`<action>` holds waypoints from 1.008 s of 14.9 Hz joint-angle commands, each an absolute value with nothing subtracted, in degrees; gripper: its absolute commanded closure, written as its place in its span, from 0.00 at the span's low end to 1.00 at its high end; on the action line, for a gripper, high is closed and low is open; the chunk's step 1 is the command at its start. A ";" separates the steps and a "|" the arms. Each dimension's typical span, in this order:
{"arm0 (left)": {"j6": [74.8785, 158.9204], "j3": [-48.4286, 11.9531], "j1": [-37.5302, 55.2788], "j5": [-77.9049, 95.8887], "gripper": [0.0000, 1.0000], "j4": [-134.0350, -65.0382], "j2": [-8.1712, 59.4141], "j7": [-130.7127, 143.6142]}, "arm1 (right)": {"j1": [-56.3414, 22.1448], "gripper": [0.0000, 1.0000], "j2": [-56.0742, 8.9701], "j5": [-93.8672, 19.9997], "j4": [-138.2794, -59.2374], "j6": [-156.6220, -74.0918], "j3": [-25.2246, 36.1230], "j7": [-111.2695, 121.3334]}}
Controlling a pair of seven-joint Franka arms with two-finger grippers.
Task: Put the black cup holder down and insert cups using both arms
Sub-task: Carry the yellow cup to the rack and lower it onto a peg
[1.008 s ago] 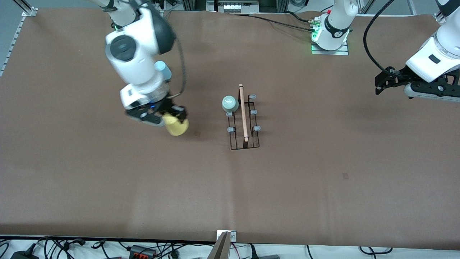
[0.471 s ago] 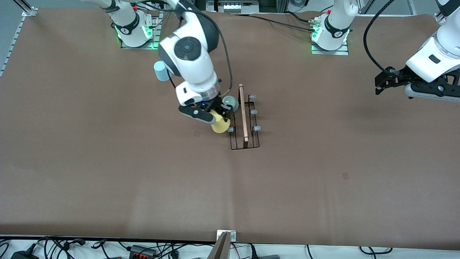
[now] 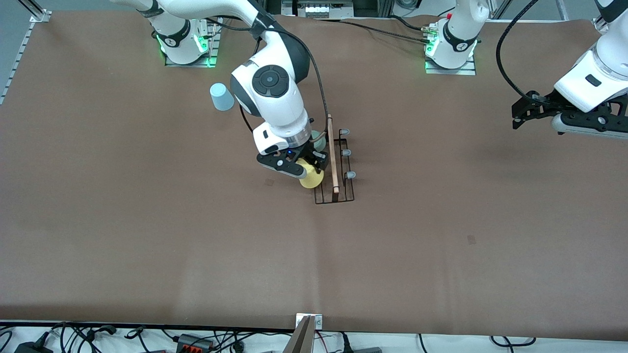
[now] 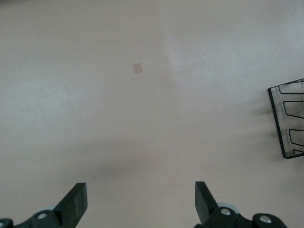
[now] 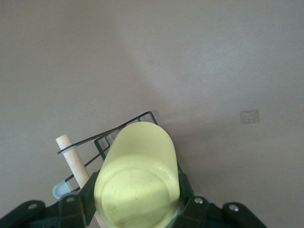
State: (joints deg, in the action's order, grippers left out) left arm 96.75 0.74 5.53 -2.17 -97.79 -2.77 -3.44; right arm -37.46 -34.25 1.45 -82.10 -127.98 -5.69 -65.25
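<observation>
**Yellow cup held over the rack as second arm waits**

The right gripper [image 3: 300, 168] hangs over the black cup holder [image 3: 333, 166] at mid-table, its fingers pinching the yellow cup [image 3: 311, 178] by the sides. From the high camera, the cup sits at about eight o'clock from the middle of the rack, over the row of pegs on the right arm's side of the wooden handle [image 3: 332, 154]. In the right wrist view the yellow cup [image 5: 137, 183] fills the space between the black fingers [image 5: 76, 209], its flat bottom toward the lens, with the rack's wire end frame [image 5: 118, 130] and the tip of the wooden rod just past it.

The sage green cup [image 3: 319, 139] is on the rack, at roughly eleven o'clock from the rack's centre, mostly covered by the right arm's wrist. Three grey-tipped pegs [image 3: 346, 153] on the other side of the handle stand bare. The light blue cup [image 3: 222, 96] stands upside down on the brown table [image 3: 147, 235], at about ten o'clock from the rack and well apart from it, toward the right arm's base.

The left gripper [image 3: 532, 110] waits in the air over the left arm's end of the table, at about three o'clock from the rack. Its fingers [image 4: 76, 204] are spread wide with nothing between them; its wrist view catches one end of the wire rack [image 4: 287, 121] at the edge of the frame.
</observation>
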 commanded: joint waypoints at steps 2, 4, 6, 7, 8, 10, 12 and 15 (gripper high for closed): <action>95.36 0.79 5.71 -3.16 0.00 -95.98 -2.02 -4.22 | -39.02 0.81 -36.74 2.20 -79.72 -128.41 -5.01 -66.62; 95.36 0.79 5.71 -3.16 0.00 -96.06 -2.02 -4.22 | -39.11 0.81 -37.35 2.20 -79.72 -129.19 -5.01 -66.62; 95.36 0.79 5.71 -3.08 0.00 -96.06 -2.02 -4.22 | -39.63 0.75 -37.97 2.20 -79.72 -129.73 -5.01 -66.62; 95.36 0.79 5.80 -3.08 0.00 -96.06 -2.02 -4.22 | -39.64 0.44 -38.06 2.20 -79.72 -129.99 -5.01 -66.36; 95.36 0.79 5.80 -3.16 0.00 -96.06 -2.02 -4.22 | -39.64 0.07 -38.06 2.20 -79.80 -130.08 -5.01 -66.18; 95.36 0.79 5.71 -3.16 0.00 -95.98 -2.02 -4.22 | -39.73 0.00 -38.06 2.11 -79.80 -130.08 -4.92 -66.09; 95.36 0.79 5.80 -3.16 0.00 -96.06 -2.11 -4.22 | -39.90 0.00 -37.88 2.11 -79.72 -129.99 -4.40 -65.74; 95.36 0.79 5.80 -3.16 0.00 -96.06 -2.02 -4.22 | -39.64 0.00 -36.66 1.76 -79.80 -128.94 -3.87 -65.30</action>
State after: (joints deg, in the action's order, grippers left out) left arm 96.74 0.74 5.54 -2.17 -97.77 -2.77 -3.44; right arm -39.15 -37.14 1.45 -81.04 -130.15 -4.81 -65.24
